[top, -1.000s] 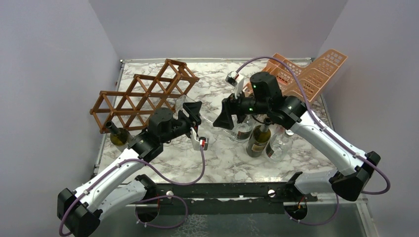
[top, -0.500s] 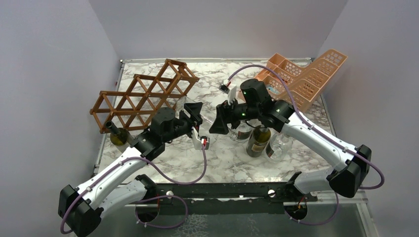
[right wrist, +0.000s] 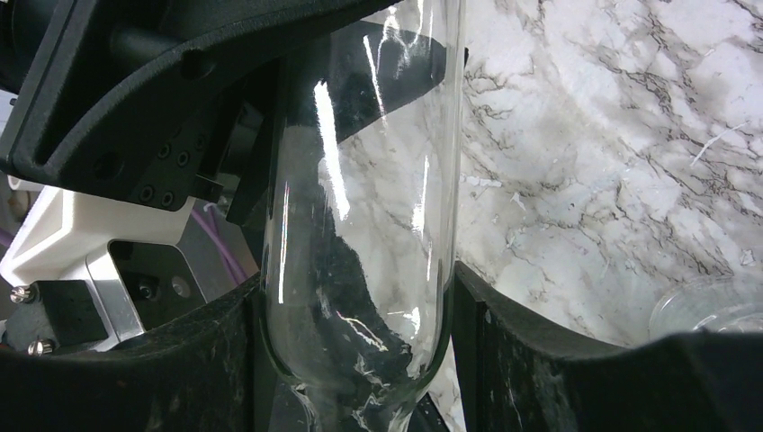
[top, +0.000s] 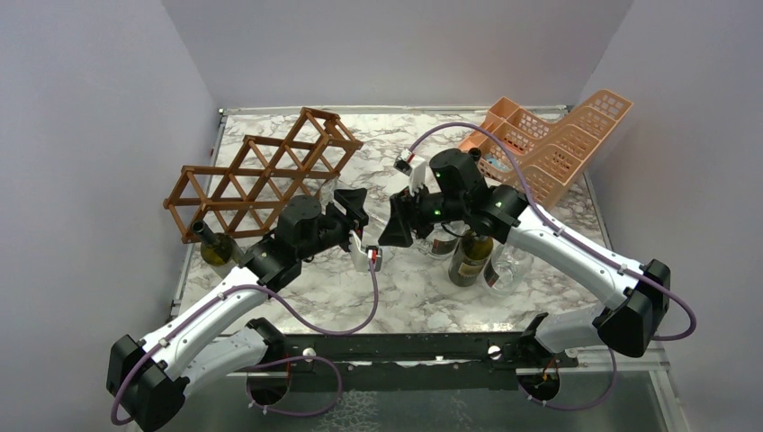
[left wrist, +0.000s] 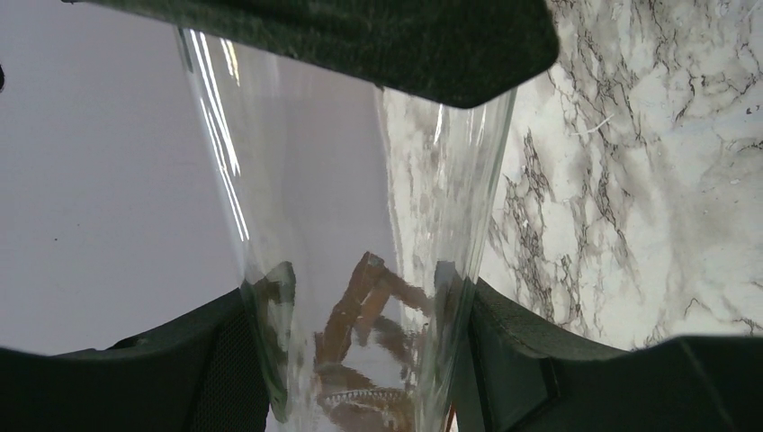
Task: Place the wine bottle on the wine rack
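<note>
Left pincer (left wrist: 360, 360) clamps a clear wine bottle (left wrist: 351, 225) held in the air near the wine rack (top: 261, 175); right pincer (right wrist: 360, 351) grips it too, probably for a hand-over.

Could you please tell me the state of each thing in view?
clear bottle: off the table, between both tools.
left tool: shut on clear bottle.
right tool: shut on clear bottle.
wine rack: standing, dark bottle at its lower-left end.
labelled bottle: upright on the table.
</note>
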Tool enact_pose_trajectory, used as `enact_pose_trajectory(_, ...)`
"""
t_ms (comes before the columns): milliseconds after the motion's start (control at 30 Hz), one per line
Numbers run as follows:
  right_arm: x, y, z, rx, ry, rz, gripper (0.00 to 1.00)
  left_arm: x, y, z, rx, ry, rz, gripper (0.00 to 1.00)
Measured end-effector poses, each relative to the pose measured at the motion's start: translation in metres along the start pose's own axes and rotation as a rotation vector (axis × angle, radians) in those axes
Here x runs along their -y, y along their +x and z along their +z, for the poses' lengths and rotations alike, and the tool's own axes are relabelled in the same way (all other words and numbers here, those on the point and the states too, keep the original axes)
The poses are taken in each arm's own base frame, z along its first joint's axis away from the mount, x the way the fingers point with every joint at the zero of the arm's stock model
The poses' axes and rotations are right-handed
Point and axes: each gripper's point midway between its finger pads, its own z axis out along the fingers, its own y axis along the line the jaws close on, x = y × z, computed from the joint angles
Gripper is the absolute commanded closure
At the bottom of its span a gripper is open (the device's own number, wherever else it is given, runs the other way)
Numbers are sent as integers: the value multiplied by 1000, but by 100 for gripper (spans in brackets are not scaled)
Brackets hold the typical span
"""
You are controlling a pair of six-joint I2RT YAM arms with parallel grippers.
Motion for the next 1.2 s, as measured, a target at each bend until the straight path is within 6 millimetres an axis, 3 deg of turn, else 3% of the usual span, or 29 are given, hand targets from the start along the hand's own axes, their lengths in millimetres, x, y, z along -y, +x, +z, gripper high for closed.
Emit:
enact_pose_trajectory(100,1,-1,0,4,6,0,55,1,1,0,-3,1,-8,95)
enact_pose_trajectory(167,0,-1,1,7,7,3,42,1,1,0,-5,0,-13,95)
enact_pose_trajectory(333,1,-3,1,13,12,10,38,1,2,0,-11,0,-28,94)
enact_pose_trajectory(433,2,-3,1,14,17,13,50,2,3,0,-14,2,-42,91)
enact_pose_trajectory(533,3,-2,2,11,19,19,76,4,4,1,-18,7,-49,85)
enact_pose_trajectory(633,3,-2,3,11,21,22,96,5,4,1,-20,9,-53,70)
enact_pose_trajectory(800,3,-3,2,19,27,26,99,5,5,1,-23,8,-54,50)
enact_pose_trajectory(833,2,-3,2,22,30,27,99,5,4,1,-22,8,-54,36)
enact_pose_trajectory(867,2,-3,1,26,33,28,99,4,4,1,-22,7,-54,14)
enact_pose_trajectory(933,2,-2,-1,37,41,25,99,3,3,2,-16,2,-52,2)
enact_pose_trajectory(1200,6,-10,-15,127,91,16,99,-6,-3,2,12,-27,-67,1)
